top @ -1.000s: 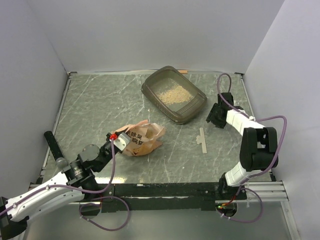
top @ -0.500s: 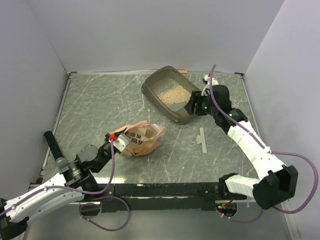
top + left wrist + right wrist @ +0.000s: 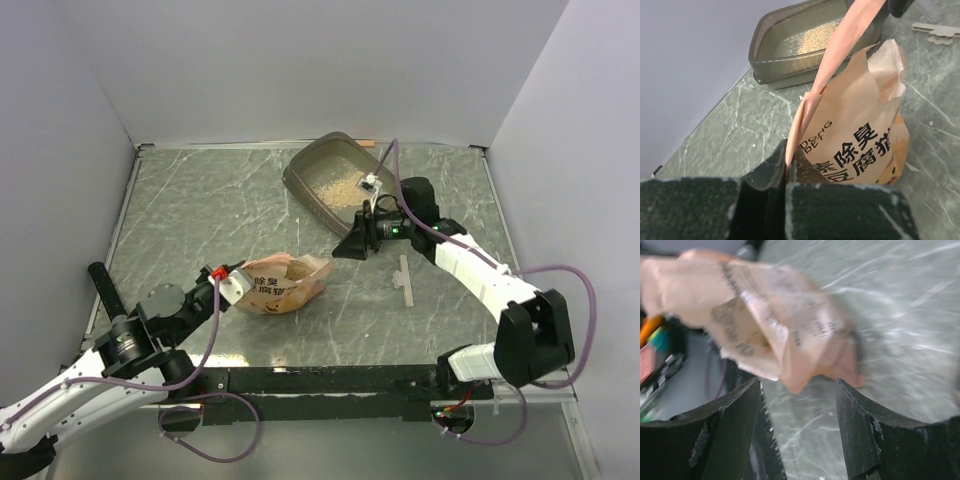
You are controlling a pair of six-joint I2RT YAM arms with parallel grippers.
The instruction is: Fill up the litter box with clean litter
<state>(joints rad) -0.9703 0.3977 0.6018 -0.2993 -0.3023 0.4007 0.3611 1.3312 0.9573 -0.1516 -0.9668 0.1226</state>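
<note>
The litter box [image 3: 305,178], a grey-brown tray, sits at the back centre, and my right arm covers its near right part. Clean litter [image 3: 335,187] lies as a thin tan layer inside it; the box [image 3: 790,55] and litter [image 3: 812,37] also show in the left wrist view. The orange-pink printed bag [image 3: 283,283] lies on the table in front. My left gripper [image 3: 230,284] is shut on the bag's left edge [image 3: 810,115], with the film pinched between its jaws [image 3: 788,150]. My right gripper [image 3: 347,247] hangs open just right of the bag [image 3: 765,315], with only table between its fingers [image 3: 797,385].
A pale flat stick-like tool [image 3: 404,280] lies on the marbled table right of the bag, also seen in the left wrist view [image 3: 937,31]. White walls close off the table at the back and on both sides. A small orange piece [image 3: 368,143] lies by the back wall.
My right arm has swung from the right side, across the litter box, toward the bag, and its jaws have opened wider. The left gripper and bag have shifted slightly toward the near left.
</note>
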